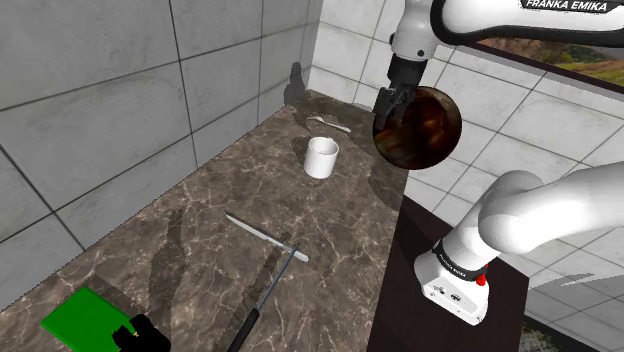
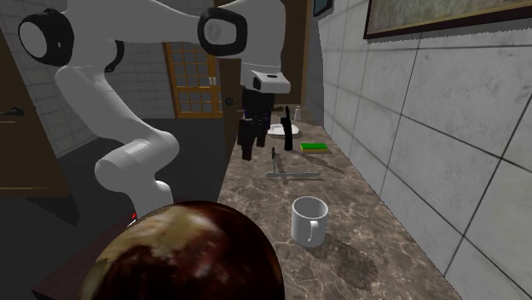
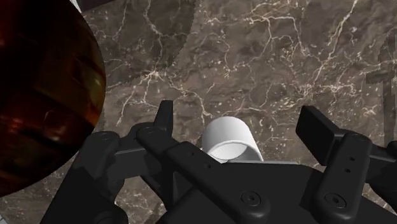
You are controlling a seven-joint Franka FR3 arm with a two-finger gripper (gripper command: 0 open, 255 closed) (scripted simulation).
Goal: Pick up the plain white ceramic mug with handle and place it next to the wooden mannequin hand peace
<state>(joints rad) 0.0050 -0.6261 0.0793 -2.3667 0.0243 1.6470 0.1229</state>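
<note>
Starting at the shoulder view's left, a green block (image 1: 85, 318) lies on the brown marble worktop (image 1: 200, 215), with a small black object (image 1: 142, 336) just beside it. Further right lie two slim utensils (image 1: 266, 240), their ends meeting. The white mug (image 1: 322, 158) stands upright, mouth up, toward the far tiled corner and well apart from the utensils. A spoon (image 1: 330, 123) lies near it on the far side, and a small dark shadow falls on the wall in the corner. Right of the mug, a glossy dark brown ball (image 1: 418, 126) shows just beside the black gripper (image 1: 388, 108), which hangs above the worktop. In the wrist view the fingers (image 3: 318, 130) stand wide apart, with the mug below and between them, untouched. The second exterior view shows the mug's handle turned toward that camera.
</note>
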